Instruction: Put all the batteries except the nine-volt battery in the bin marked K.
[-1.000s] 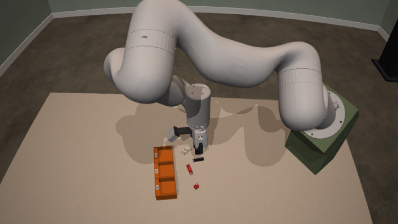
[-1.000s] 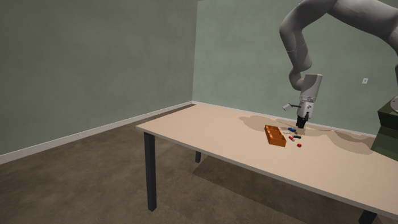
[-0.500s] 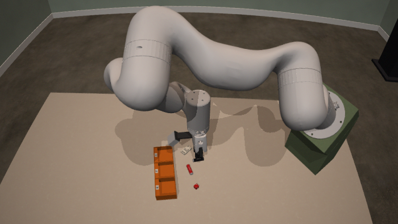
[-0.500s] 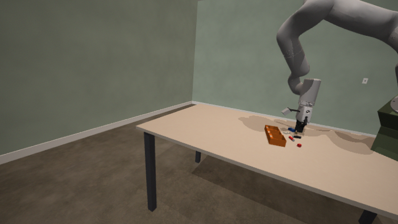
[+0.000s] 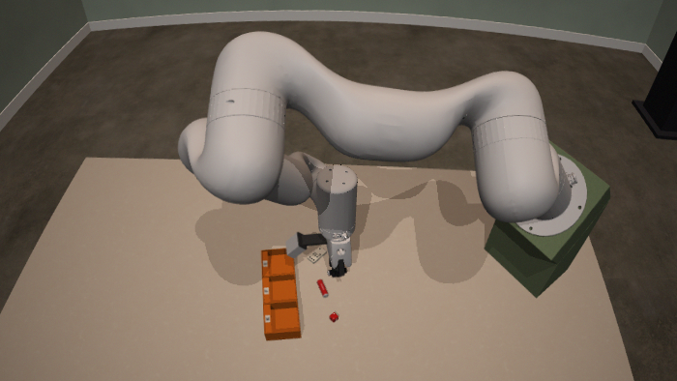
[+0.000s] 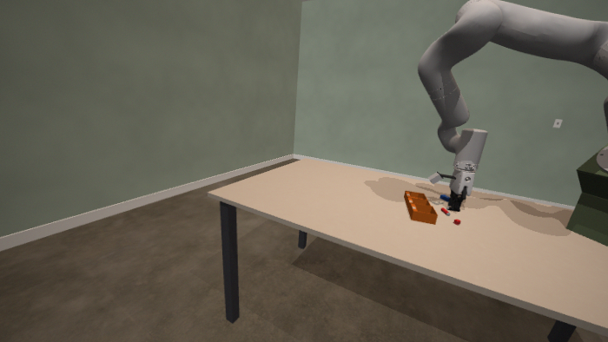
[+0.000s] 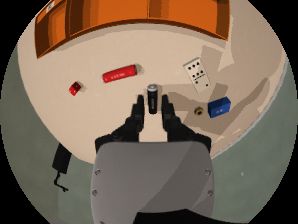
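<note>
My gripper is open and low over the table. Its fingers stand on both sides of a black battery, with a gap on each side; in the top and exterior views the fingers hide it. A red battery lies on the table between the gripper and the orange bins. A blue block, perhaps the nine-volt battery, lies at the right in the wrist view. The three joined bins look empty in the top view; their labels are too small to read.
A domino lies near the bins' far end. A small brass-coloured ring or nut lies beside the blue block. A red die lies beyond the red battery.
</note>
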You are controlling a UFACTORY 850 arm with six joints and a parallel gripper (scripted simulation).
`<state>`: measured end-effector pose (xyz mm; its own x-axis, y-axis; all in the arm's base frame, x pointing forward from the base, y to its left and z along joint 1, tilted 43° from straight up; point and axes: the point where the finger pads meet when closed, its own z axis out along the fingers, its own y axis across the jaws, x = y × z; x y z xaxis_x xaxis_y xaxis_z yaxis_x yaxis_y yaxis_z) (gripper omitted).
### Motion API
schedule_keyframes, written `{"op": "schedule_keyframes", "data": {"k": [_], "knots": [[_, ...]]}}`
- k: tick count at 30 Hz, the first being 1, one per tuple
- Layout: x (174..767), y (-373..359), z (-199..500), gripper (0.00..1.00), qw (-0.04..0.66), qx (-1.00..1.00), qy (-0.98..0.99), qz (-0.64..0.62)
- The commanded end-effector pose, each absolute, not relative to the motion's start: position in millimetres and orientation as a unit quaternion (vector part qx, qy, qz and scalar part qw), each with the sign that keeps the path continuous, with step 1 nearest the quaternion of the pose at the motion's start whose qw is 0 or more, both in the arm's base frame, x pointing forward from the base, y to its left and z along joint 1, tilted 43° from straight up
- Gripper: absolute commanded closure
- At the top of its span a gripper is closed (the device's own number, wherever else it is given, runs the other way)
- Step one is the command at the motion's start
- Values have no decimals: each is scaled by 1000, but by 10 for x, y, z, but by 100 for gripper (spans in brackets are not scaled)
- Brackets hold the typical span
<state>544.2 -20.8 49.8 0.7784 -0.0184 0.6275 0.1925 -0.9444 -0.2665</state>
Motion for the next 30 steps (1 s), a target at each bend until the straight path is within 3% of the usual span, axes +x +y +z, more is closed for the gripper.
{"op": "schedule_keyframes", "data": {"k": [1,19,20,30], "knots": [[5466,-195,469,72,160,-929,-47,-330],[5504,-172,420,72,160,-929,-47,-330],[5504,-172,419,100,160,-929,-47,-330],[5504,-172,419,100,160,-929,-47,-330]]}}
